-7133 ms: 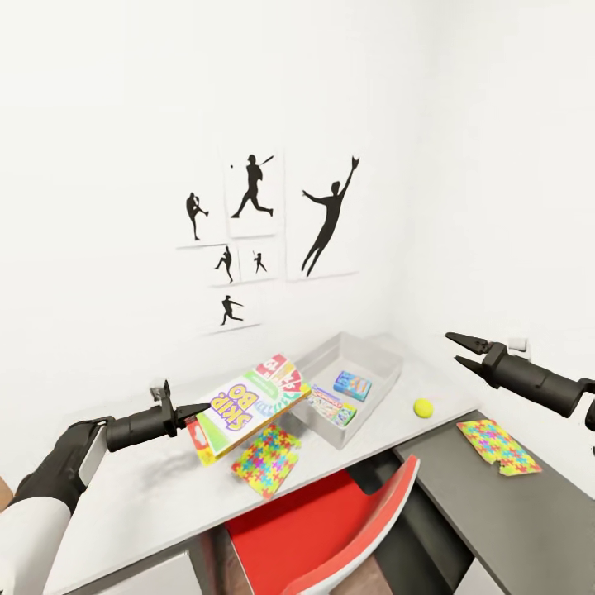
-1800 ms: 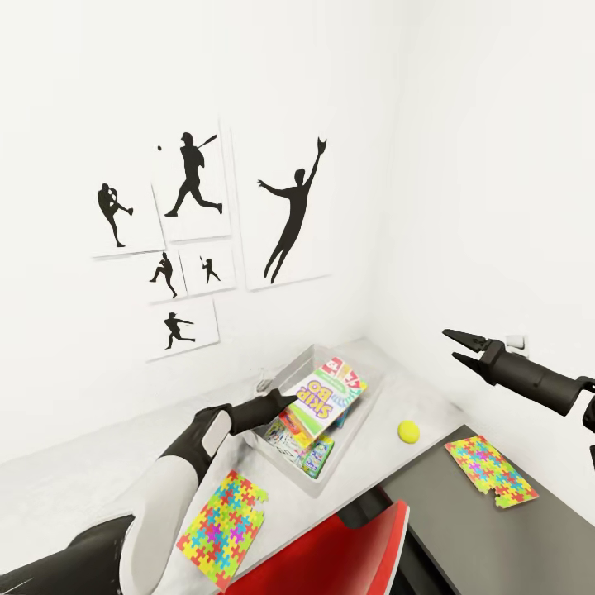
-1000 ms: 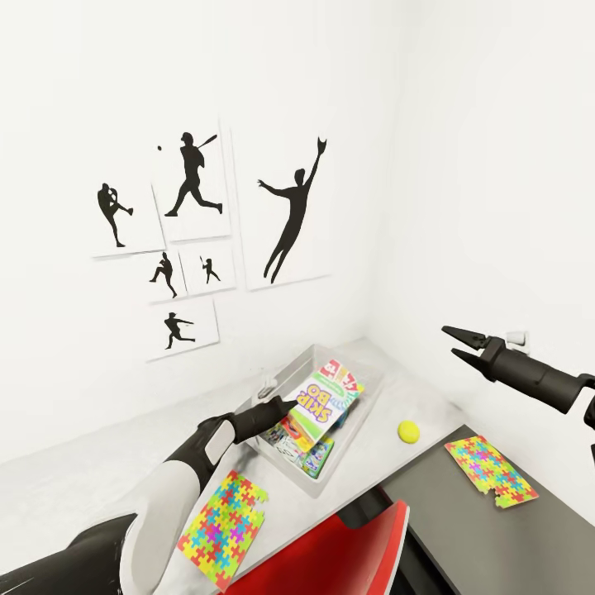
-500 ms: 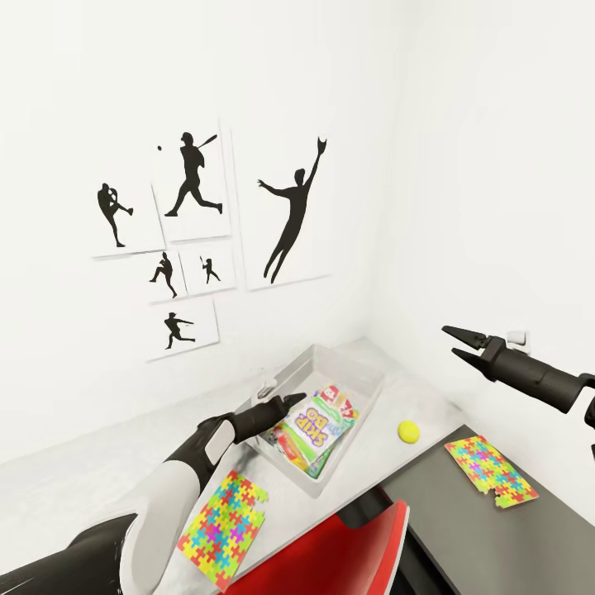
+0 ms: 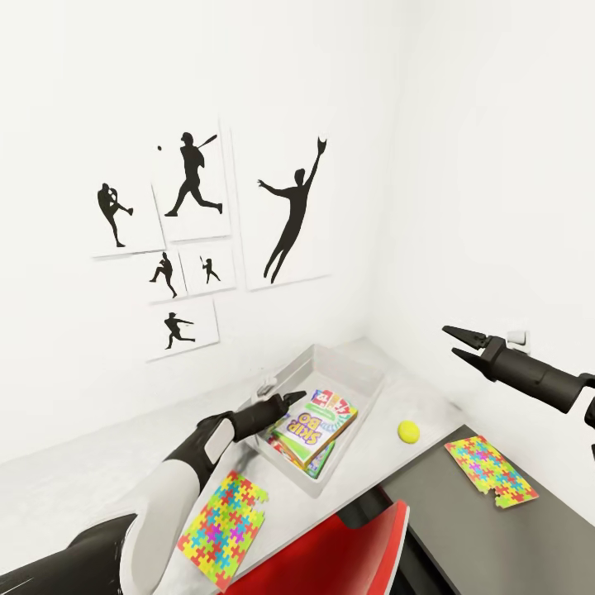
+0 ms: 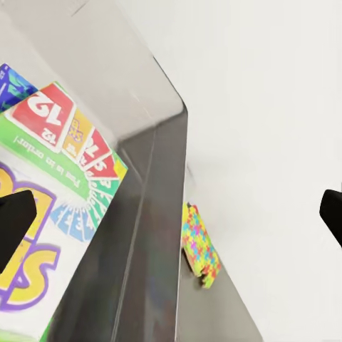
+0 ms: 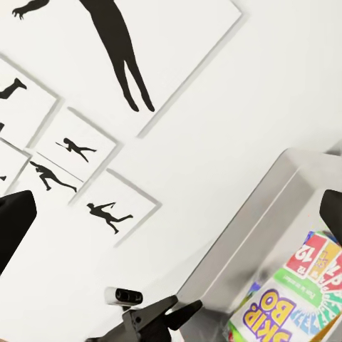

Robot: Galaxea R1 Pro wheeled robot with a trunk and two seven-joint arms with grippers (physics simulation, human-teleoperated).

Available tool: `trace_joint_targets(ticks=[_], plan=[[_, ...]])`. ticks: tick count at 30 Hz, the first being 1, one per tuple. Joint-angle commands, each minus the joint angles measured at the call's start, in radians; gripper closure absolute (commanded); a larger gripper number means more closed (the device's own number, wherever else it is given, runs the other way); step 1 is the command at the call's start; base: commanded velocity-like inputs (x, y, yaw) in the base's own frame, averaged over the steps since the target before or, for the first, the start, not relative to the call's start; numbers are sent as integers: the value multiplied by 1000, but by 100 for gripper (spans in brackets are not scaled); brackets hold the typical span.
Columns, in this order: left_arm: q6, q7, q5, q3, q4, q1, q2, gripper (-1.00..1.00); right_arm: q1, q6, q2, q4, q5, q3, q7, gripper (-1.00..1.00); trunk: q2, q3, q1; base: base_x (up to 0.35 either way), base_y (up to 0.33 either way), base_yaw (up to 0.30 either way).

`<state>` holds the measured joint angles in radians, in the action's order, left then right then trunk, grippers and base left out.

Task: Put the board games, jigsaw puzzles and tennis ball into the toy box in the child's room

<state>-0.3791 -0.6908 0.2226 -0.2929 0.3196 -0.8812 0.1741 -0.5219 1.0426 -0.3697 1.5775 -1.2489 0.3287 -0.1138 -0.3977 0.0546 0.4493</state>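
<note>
The grey toy box (image 5: 357, 369) stands on the pale table (image 5: 99, 479) by the wall corner. The green-edged board game (image 5: 315, 421) lies flat inside it, on top of other game boxes whose edges show beneath (image 5: 287, 446). My left gripper (image 5: 292, 400) hovers open just over the box's near-left rim; in its wrist view the game cover (image 6: 53, 178) and box wall (image 6: 153, 235) lie below. One jigsaw puzzle (image 5: 225, 527) lies on the table, another (image 5: 490, 470) on the dark cabinet. The tennis ball (image 5: 408, 430) rests right of the box. My right gripper (image 5: 461, 344) hangs open, high at the right.
A red chair (image 5: 330, 545) is tucked under the table's front edge. Baseball silhouette posters (image 5: 194, 235) hang on the white wall behind. A wrist camera (image 5: 516, 339) sits on my right arm. The dark cabinet top (image 5: 496, 537) extends to the lower right.
The green-edged board game, tilted at my left gripper's tips a second ago, has dropped flat into the toy box. My left gripper has barely moved. The right arm is still.
</note>
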Motion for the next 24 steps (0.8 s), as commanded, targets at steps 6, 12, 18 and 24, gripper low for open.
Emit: trace_joint_targets(ticks=[6, 12, 18, 24], plan=[[-102, -168, 6, -3, 102, -1, 0, -100, -1, 5, 0, 0, 10, 1, -11, -100, -2, 2, 1, 0, 0, 0], [-263, -260, 7, -3, 233, -1, 0, -100, 0, 5, 0, 0, 10, -1, -12, -100, -2, 2, 1, 0, 0, 0], [-473, -346, 7, 2, 402, 2, 0, -100, 1, 5, -4, 3, 3, 5, -18, -100, -2, 2, 1, 0, 0, 0], [-622, -421, 6, 5, 566, 14, -76, -100, -3, 5, -12, 4, -1, 9, -38, -100, -2, 2, 1, 0, 0, 0]])
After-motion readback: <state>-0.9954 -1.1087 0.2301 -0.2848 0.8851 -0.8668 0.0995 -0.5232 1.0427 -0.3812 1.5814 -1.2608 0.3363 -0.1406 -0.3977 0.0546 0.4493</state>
